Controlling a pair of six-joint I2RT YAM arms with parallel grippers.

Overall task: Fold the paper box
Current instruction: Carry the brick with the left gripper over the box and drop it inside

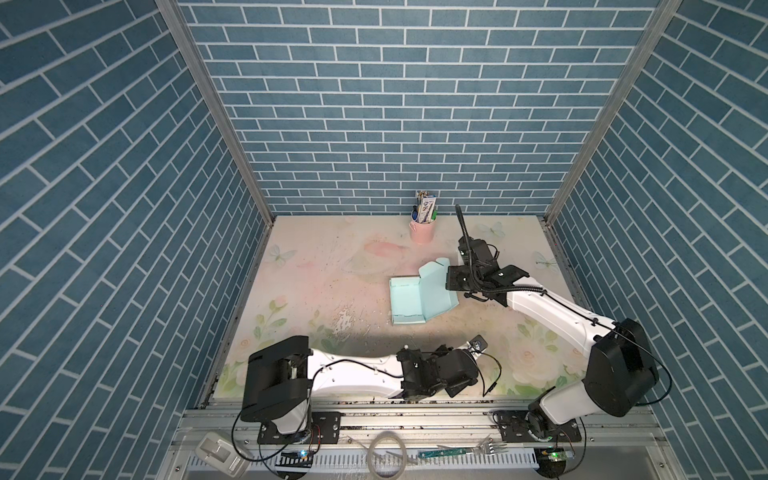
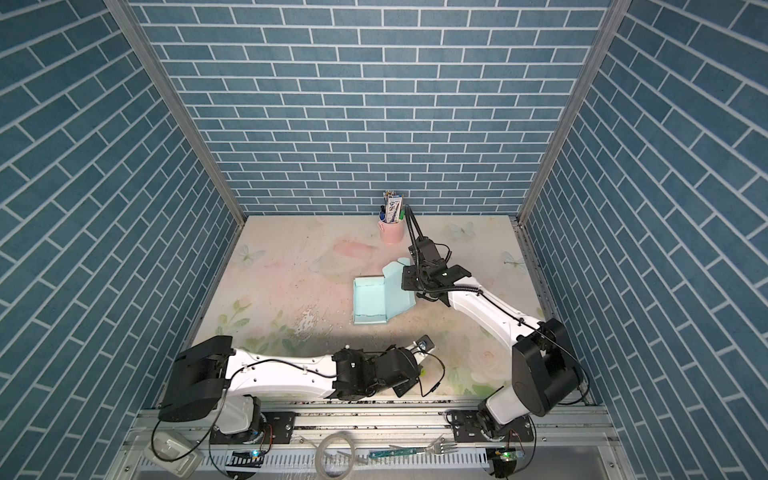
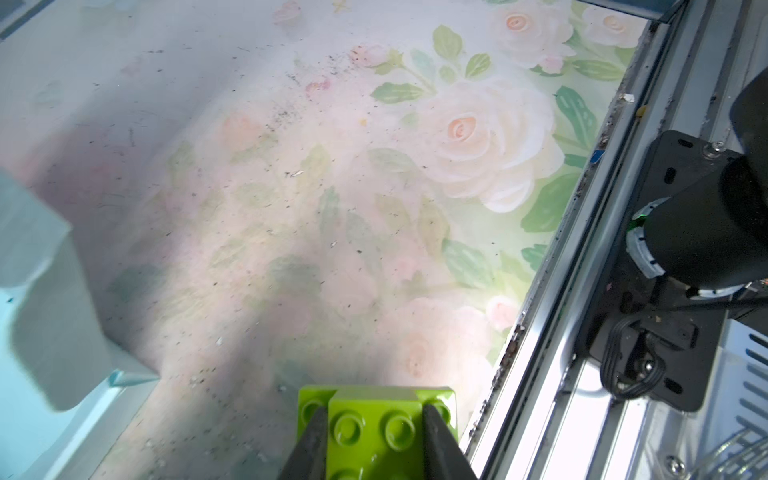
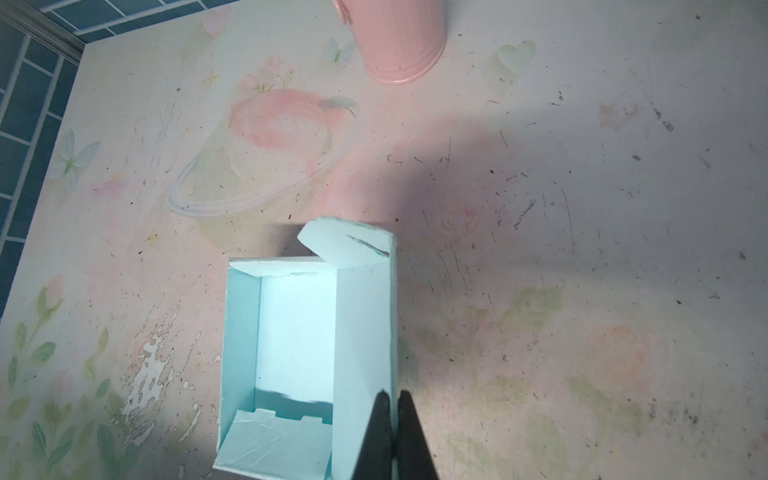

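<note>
Right gripper (image 4: 393, 399) pinching the upright lid (image 4: 361, 332) of the paper box (image 1: 405, 301).
Held up, likely for folding over; left gripper (image 3: 374, 419), clamping a green brick (image 3: 365, 434), on the move at the bench's (image 1: 324, 291) front edge.

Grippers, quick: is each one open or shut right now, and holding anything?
Left gripper: closed on the green toy brick.
Right gripper: closed, pinching the raised flap of the paper box.
</note>
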